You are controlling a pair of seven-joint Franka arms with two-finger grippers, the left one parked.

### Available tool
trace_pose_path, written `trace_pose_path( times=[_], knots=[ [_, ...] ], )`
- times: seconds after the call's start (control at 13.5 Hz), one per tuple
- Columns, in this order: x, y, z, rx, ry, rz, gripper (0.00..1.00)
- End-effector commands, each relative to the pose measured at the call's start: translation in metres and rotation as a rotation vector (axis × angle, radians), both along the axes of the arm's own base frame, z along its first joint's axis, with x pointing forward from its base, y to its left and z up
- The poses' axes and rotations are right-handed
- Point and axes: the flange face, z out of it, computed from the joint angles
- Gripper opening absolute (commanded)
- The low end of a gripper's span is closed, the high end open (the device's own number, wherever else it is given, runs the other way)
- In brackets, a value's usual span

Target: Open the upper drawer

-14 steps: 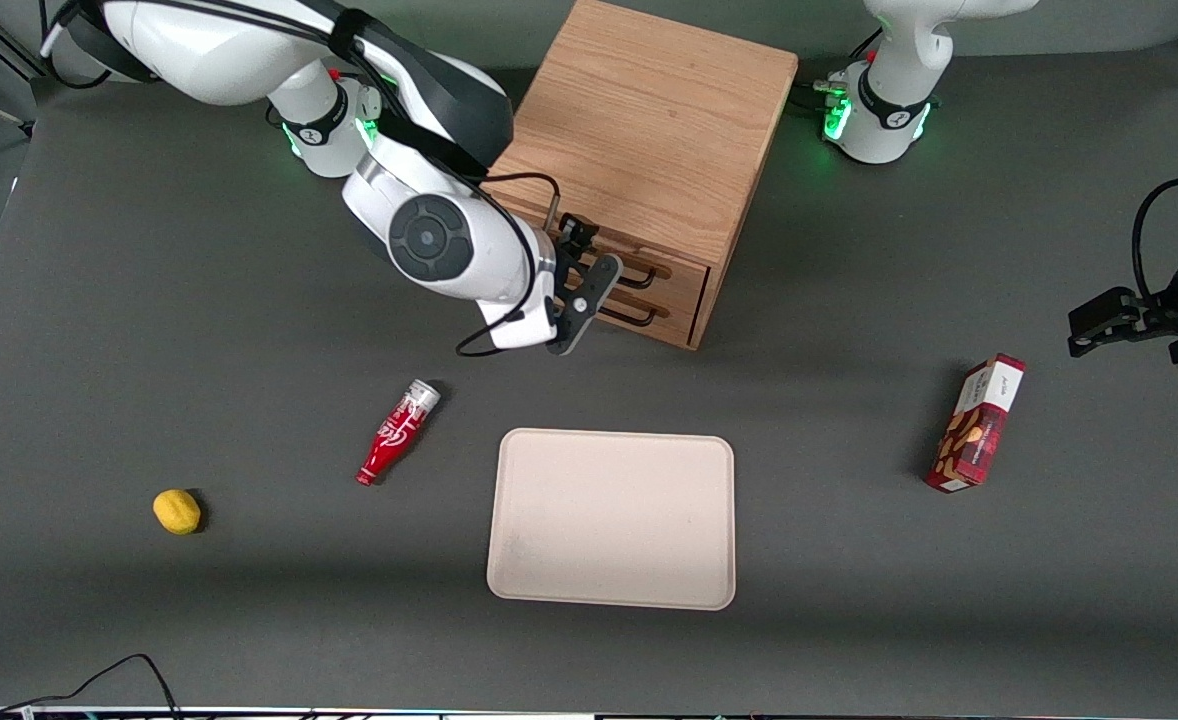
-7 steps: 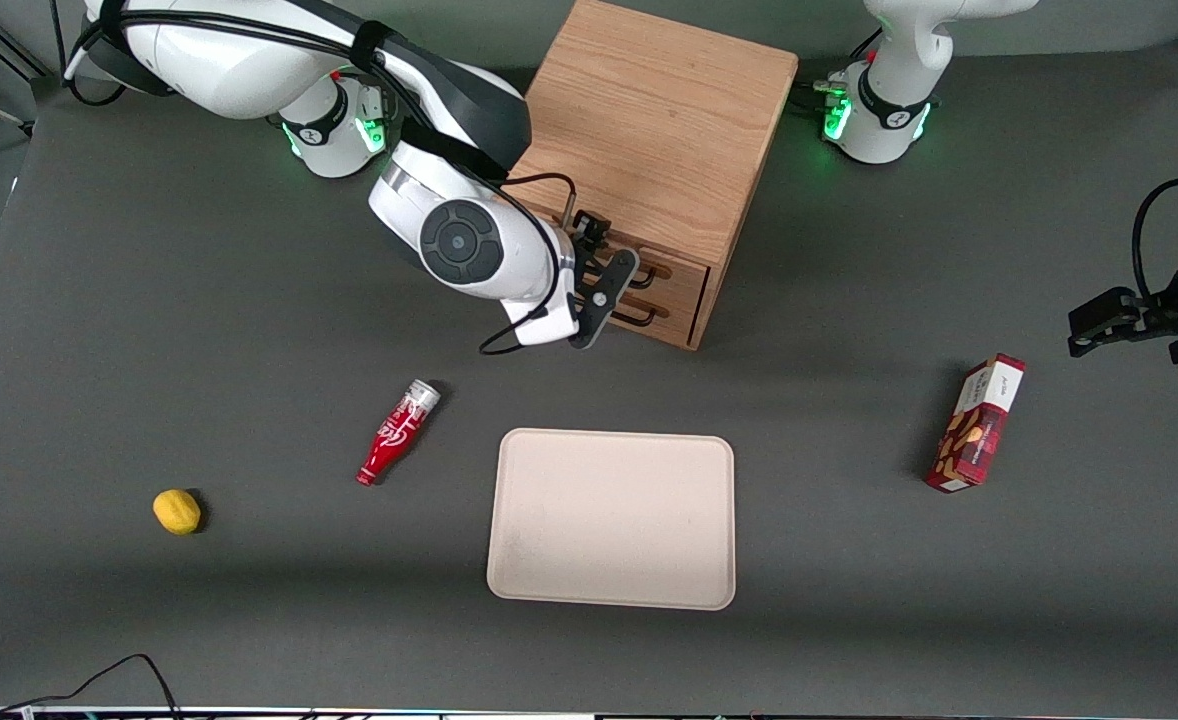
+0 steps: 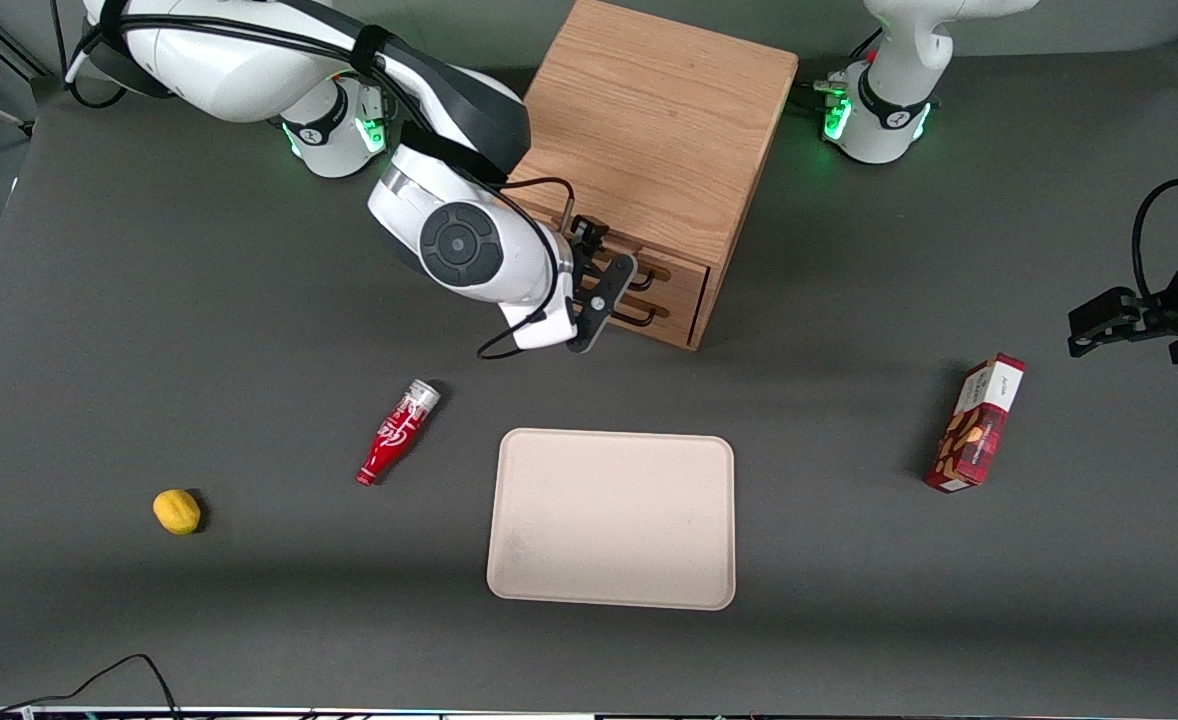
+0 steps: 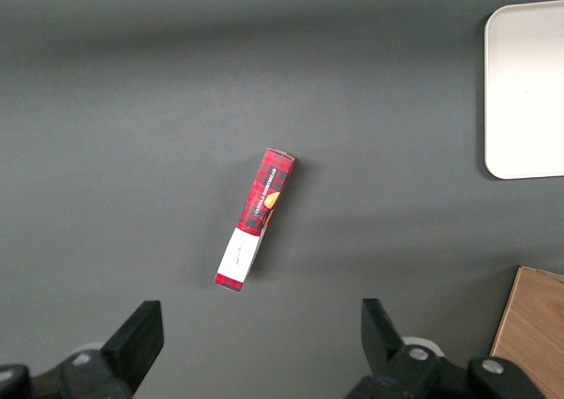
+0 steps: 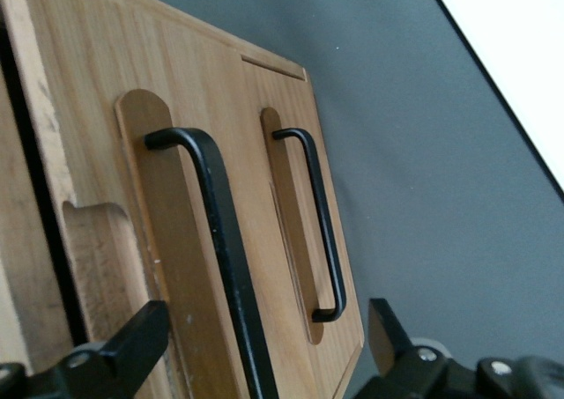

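Observation:
The wooden cabinet (image 3: 649,120) stands at the middle of the table, its two drawers facing the front camera, both shut. The upper drawer (image 3: 679,266) has a thin black bar handle (image 3: 642,277); the lower drawer (image 3: 674,303) sits under it. My right gripper (image 3: 601,292) is right in front of the drawer fronts, at the end of the handles toward the working arm. In the right wrist view the gripper (image 5: 256,364) is open, and the upper drawer's handle (image 5: 220,240) runs between its fingertips (image 5: 119,350) without contact. The lower handle (image 5: 319,223) lies farther off.
A cream tray (image 3: 611,520) lies nearer the front camera than the cabinet. A red bottle (image 3: 396,432) and a yellow lemon (image 3: 177,511) lie toward the working arm's end. A red box (image 3: 979,422) lies toward the parked arm's end and shows in the left wrist view (image 4: 256,218).
The right gripper has moved in toward the cabinet's drawer fronts over the last second, then nearly held still. The drawers have not moved.

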Motion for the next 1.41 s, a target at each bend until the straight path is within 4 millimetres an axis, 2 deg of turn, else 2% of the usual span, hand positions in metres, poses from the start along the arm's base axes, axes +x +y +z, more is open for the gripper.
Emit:
trace_pose_path(
  times=[0.0, 0.37, 0.74, 1.33],
  knots=[
    [0.008, -0.002, -0.018, -0.014, -0.020, 0.018, 1.00],
    [0.016, -0.009, -0.015, -0.012, -0.023, -0.001, 1.00],
    [0.032, -0.020, 0.011, 0.024, -0.012, -0.023, 1.00],
    [0.032, -0.017, -0.002, 0.018, 0.003, -0.021, 1.00]
  ],
)
